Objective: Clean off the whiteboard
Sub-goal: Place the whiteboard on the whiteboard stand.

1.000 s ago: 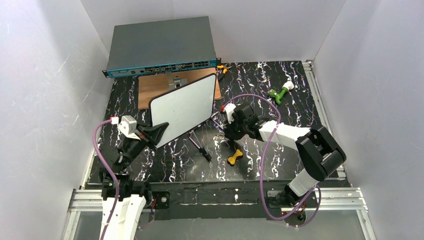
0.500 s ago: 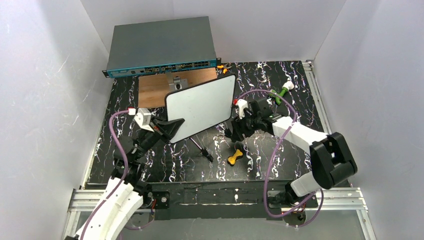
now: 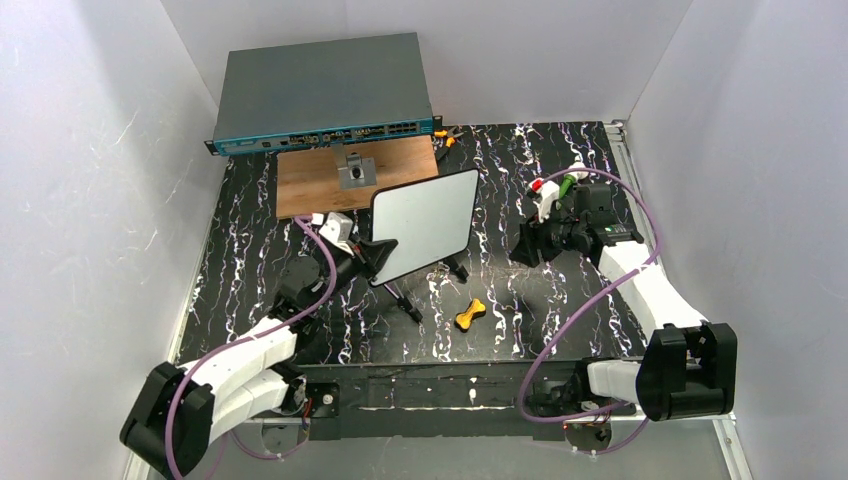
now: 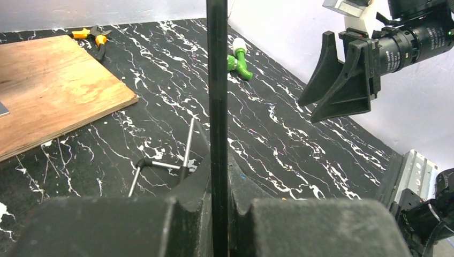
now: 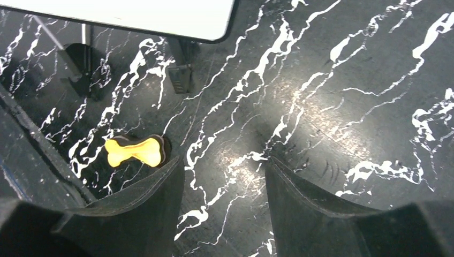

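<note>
The white-and-black left arm (image 3: 262, 345) reaches forward and inward, its black left gripper (image 3: 378, 255) clamped on the edge of the white, black-rimmed whiteboard (image 3: 425, 222). The matching right arm (image 3: 645, 285) stretches far forward, its black right gripper (image 3: 523, 247) pointing left, jaws apart and empty.

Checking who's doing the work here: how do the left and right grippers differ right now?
The left gripper is shut on the edge of the whiteboard; the right gripper stands open and holds nothing. The left gripper sits at the board's near-left corner, while the right gripper is apart from the board, off its right side over the table. Both are black two-finger grippers.
</note>
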`<state>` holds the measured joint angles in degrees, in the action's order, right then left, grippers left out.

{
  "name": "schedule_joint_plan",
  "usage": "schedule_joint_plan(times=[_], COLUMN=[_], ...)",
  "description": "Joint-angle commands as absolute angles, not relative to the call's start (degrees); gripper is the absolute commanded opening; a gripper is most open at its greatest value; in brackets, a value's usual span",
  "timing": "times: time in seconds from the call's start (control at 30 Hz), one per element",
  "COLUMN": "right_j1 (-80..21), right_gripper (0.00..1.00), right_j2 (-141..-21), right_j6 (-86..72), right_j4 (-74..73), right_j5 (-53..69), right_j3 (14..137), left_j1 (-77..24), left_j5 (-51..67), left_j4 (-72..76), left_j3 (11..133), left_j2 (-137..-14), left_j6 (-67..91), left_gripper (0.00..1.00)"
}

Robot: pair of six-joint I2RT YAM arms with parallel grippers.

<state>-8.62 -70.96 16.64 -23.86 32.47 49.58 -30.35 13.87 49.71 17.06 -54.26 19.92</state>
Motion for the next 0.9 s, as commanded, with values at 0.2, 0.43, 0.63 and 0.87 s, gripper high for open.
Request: schedule_joint_plan(times=[0.2,0.43,0.63,0.87], right_j1=[-8.4,-8.4,-8.5,-8.3], right_gripper=[0.63,0.63,0.63,0.63], right_j2=[-72.3,-73.8,-73.9,-73.5], right_j6=[19.3,19.3,19.2,19.4], right_j4=[-26.7,-27.1,-27.2,-27.2], right_j5=[39.3,39.9,40.2,40.3], right_j3=[49.2,49.4,49.5,49.3], left_j1=[-32.6,-33.8,-36.2,-38.9], left_j5=[10.9,0.9,-0.3,-1.0], left_j4=[58.0,35.2,32.2,32.4], left_j3=[14.8,23.0,29.1,30.4], left_j2=[-51.3,-45.3,-51.6,-53.4], left_j6=[16.6,20.1,18.8,17.7], left_gripper=[0.0,0.0,0.0,0.0])
